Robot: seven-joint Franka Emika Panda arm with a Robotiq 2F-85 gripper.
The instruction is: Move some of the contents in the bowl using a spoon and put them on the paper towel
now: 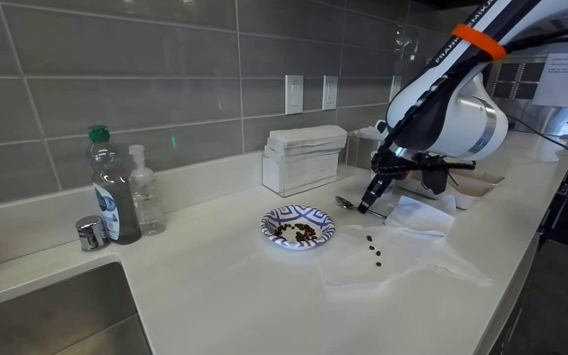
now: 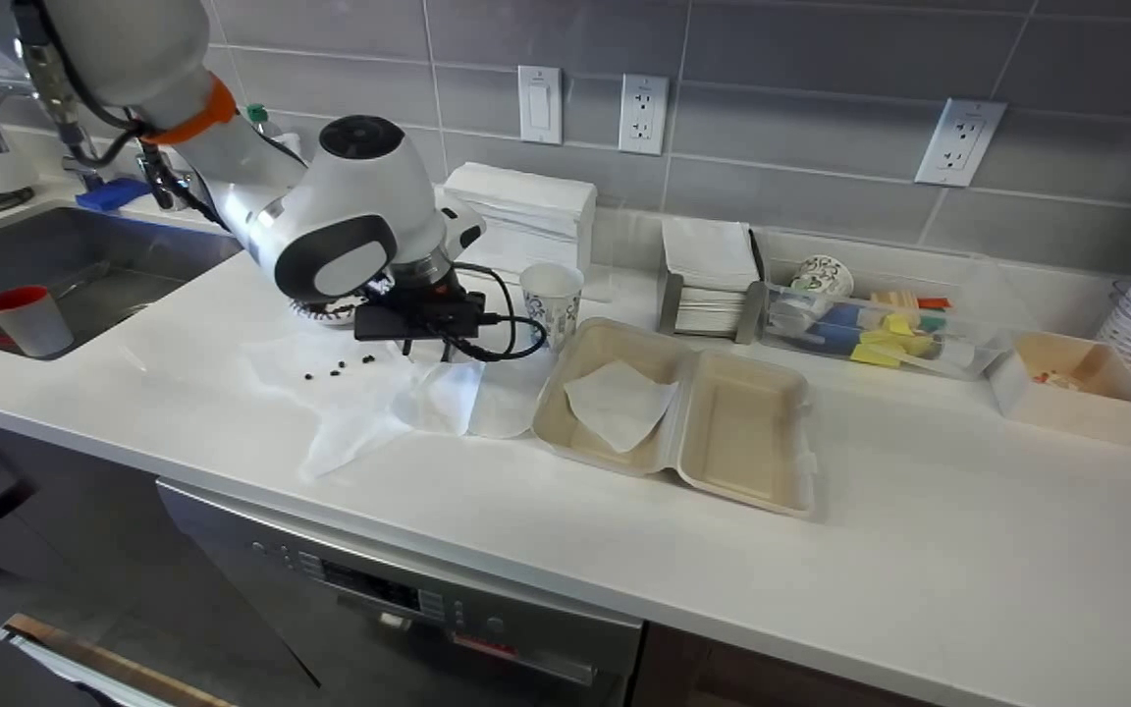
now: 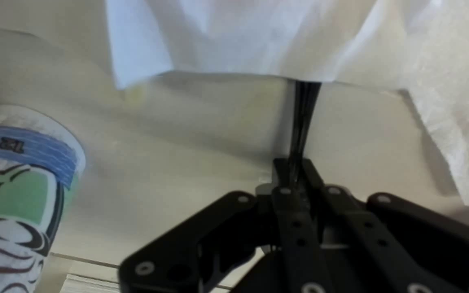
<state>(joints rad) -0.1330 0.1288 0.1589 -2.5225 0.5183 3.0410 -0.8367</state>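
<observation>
My gripper (image 1: 363, 210) is down at the counter, shut on the spoon (image 1: 345, 202) at its handle. In the wrist view the dark handle (image 3: 305, 110) runs up from between the fingertips and slips under a folded white sheet. The patterned bowl (image 1: 298, 214) stands left of the gripper in an exterior view, with dark contents (image 1: 304, 232) inside. Spread beside it is the rumpled paper towel (image 1: 353, 276), on which several dark bits (image 1: 378, 253) lie in a loose line. From the opposite side the arm mostly hides the bowl (image 2: 325, 314).
A folded white sheet (image 1: 419, 215) props up close to the gripper. The paper cup (image 2: 553, 295) and an open takeout box (image 2: 747, 427) stand nearby. Against the wall are a towel stack (image 1: 308, 158) and a soap bottle (image 1: 111, 192). The sink (image 1: 57, 305) lies left of the bowl.
</observation>
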